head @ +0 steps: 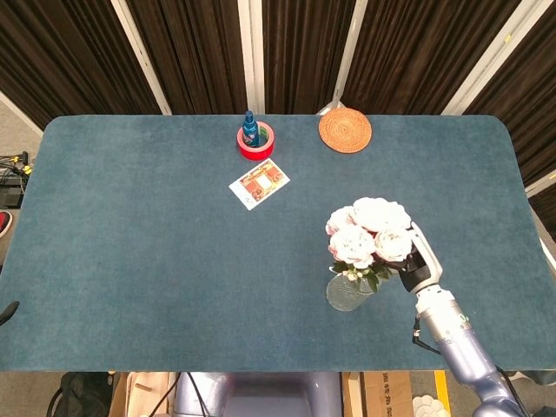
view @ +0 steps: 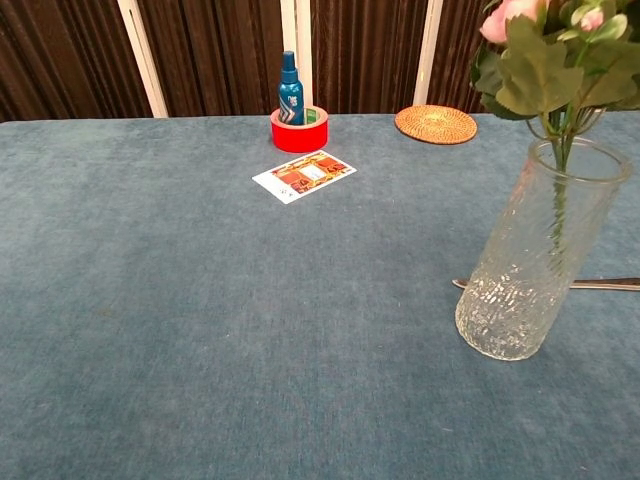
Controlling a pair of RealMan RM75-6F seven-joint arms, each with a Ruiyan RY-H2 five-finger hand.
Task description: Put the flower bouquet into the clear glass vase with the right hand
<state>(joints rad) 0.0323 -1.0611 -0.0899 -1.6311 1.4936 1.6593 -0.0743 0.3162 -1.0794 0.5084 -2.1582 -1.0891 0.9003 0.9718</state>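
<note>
Flower bouquet sits with its stems down inside the clear glass vase; from the chest view I see the green stems running well into the glass and the leaves bunched just above the rim. The vase stands upright on the blue table, near its front right part. My right hand is just beside the blooms on their right, its dark fingers up against the foliage, and I read it as gripping the bouquet, though the flowers hide the contact. Behind the vase a thin metal utensil lies flat on the cloth. Farther back I see a printed card, a red tape roll with a blue bottle standing in it, and a woven coaster.
</note>
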